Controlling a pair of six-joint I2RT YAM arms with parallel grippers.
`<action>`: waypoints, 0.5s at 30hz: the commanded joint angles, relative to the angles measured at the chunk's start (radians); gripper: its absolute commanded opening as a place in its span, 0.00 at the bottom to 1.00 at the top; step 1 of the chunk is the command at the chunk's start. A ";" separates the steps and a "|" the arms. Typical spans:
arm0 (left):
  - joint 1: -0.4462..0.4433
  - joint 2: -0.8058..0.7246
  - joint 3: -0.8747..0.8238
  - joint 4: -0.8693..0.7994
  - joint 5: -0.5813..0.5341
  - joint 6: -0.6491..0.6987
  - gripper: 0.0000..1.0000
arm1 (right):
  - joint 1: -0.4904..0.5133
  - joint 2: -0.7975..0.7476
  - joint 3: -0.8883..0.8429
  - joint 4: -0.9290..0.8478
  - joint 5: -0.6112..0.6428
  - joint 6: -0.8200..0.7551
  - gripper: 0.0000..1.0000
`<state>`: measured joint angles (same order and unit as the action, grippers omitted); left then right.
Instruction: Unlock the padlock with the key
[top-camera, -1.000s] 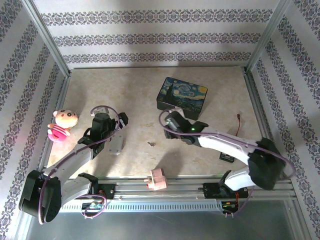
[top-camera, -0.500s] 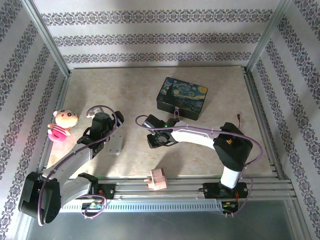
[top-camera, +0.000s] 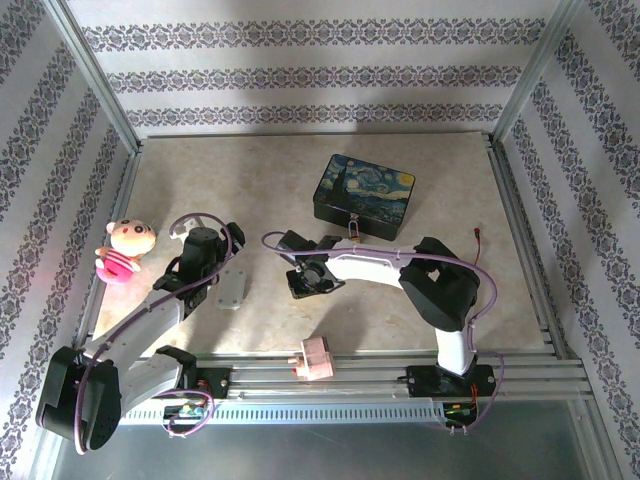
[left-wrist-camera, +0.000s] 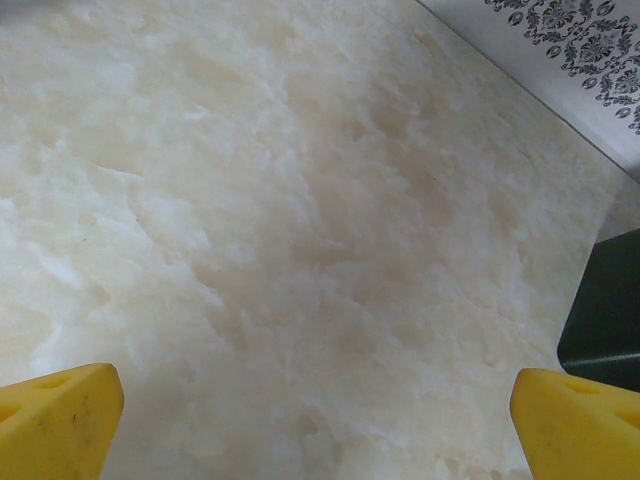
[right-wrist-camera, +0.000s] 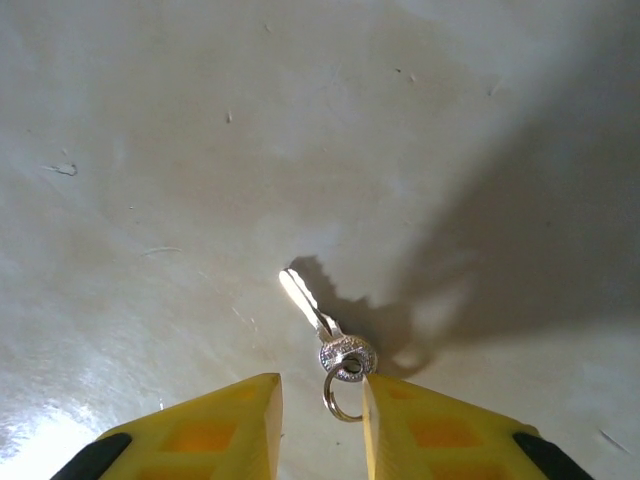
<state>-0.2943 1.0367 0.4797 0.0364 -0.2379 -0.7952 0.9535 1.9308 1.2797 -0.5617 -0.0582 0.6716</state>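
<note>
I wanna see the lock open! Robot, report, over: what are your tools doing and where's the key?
Left tool wide open over the table. Right tool nearly closed, straddling the ring of the key. Key flat on table, nothing blocking.

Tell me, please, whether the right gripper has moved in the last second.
Yes: the right gripper has swung left and toward the arm bases, away from the starry-night tin.
</note>
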 joint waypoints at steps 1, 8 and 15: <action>-0.003 -0.001 -0.010 -0.013 -0.015 -0.023 0.99 | 0.008 0.023 0.020 -0.032 -0.001 0.012 0.27; -0.003 -0.003 -0.018 -0.011 -0.008 -0.036 0.99 | 0.008 0.027 0.003 -0.031 0.019 0.016 0.25; -0.002 -0.010 -0.021 -0.013 -0.007 -0.035 0.99 | 0.008 0.010 0.000 -0.051 0.080 0.023 0.24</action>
<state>-0.2943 1.0367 0.4694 0.0360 -0.2375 -0.8173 0.9535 1.9419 1.2804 -0.5724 -0.0303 0.6800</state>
